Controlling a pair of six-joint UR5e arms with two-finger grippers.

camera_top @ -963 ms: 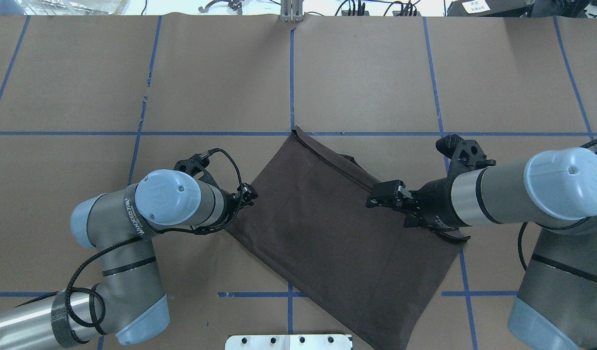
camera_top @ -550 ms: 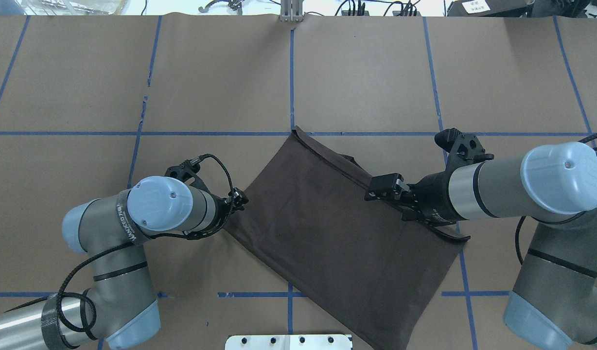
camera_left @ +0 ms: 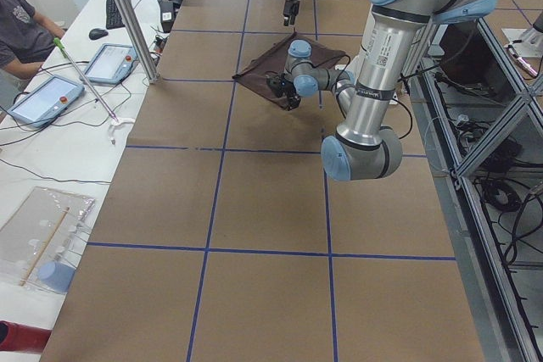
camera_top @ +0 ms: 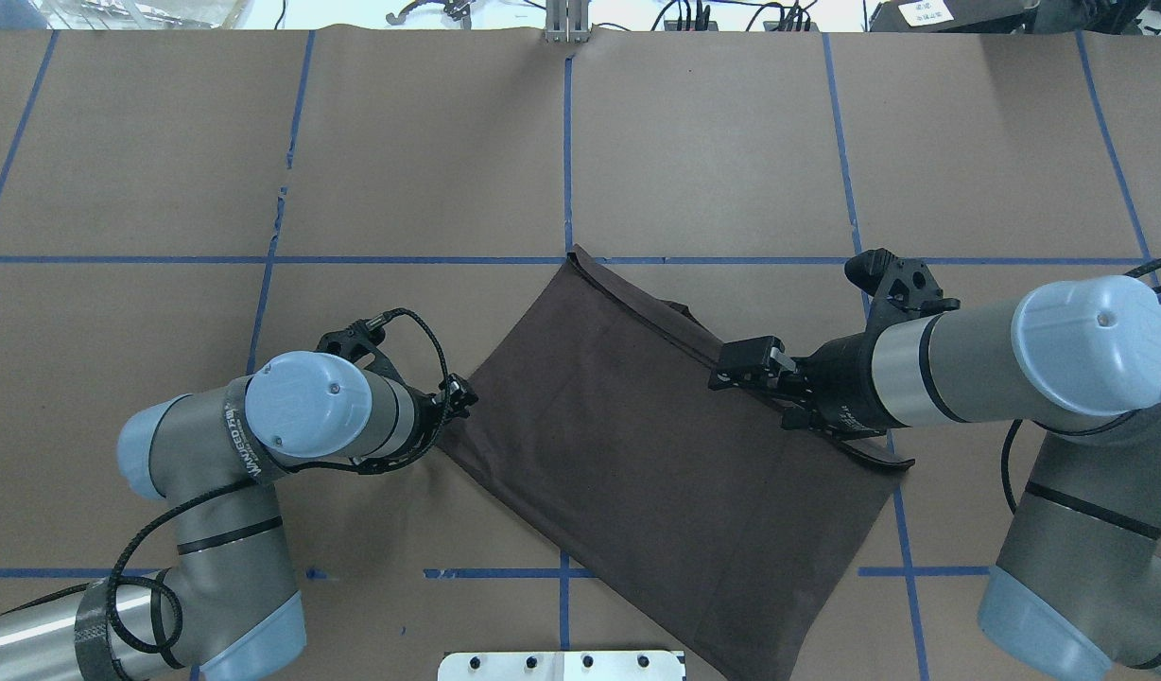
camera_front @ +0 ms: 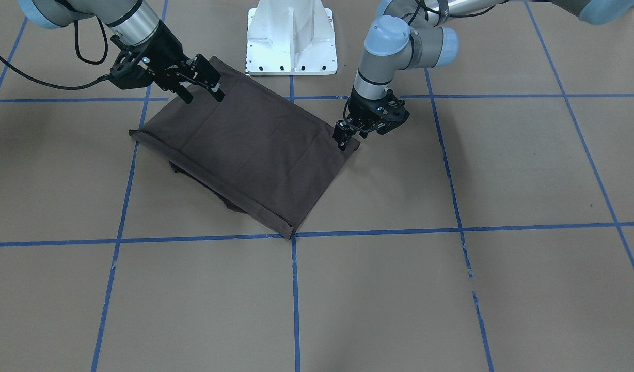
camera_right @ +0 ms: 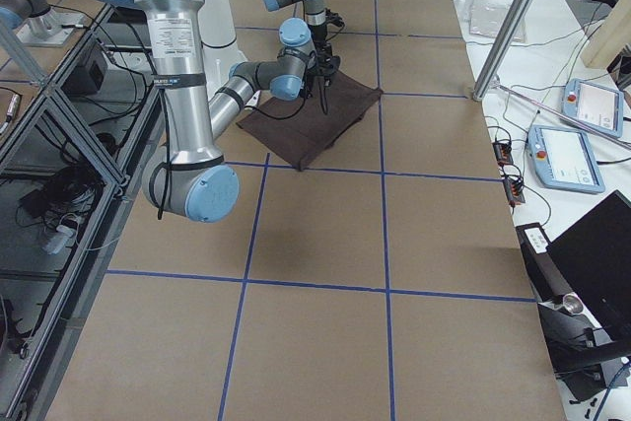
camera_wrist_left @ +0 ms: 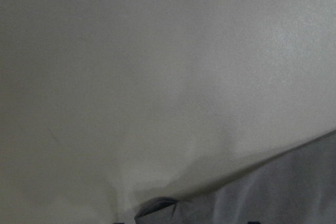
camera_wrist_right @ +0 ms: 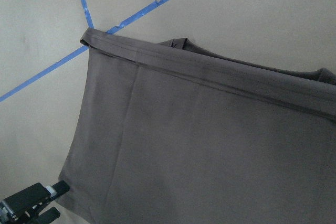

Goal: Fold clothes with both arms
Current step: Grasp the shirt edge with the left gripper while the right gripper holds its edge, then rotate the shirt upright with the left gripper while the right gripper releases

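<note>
Shows a dark brown T-shirt (camera_top: 656, 454) folded to a rectangle, lying askew on the brown paper table (camera_top: 164, 142), close to the white pedestal (camera_front: 291, 36). Shows the right gripper (camera_front: 203, 97) spread open and empty, poised well above the shirt. Shows the left gripper (camera_front: 342, 139) down at the opposite corner, touching or just beside the cloth; still open, not clenched. Risks from here, by judgement: pinching only the top ply and peeling the stack apart; lifting one corner ahead of the other and skewing the fold; catching and tearing the paper with a low fingertip; dragging out the tucked scrap of cloth (camera_top: 680, 310) peeking from under the hemmed edge. Reveals no logo or tag on the shirt. Shows white print on a black strap (camera_top: 250, 435) round the left arm (camera_top: 221, 530), too small to read.
</note>
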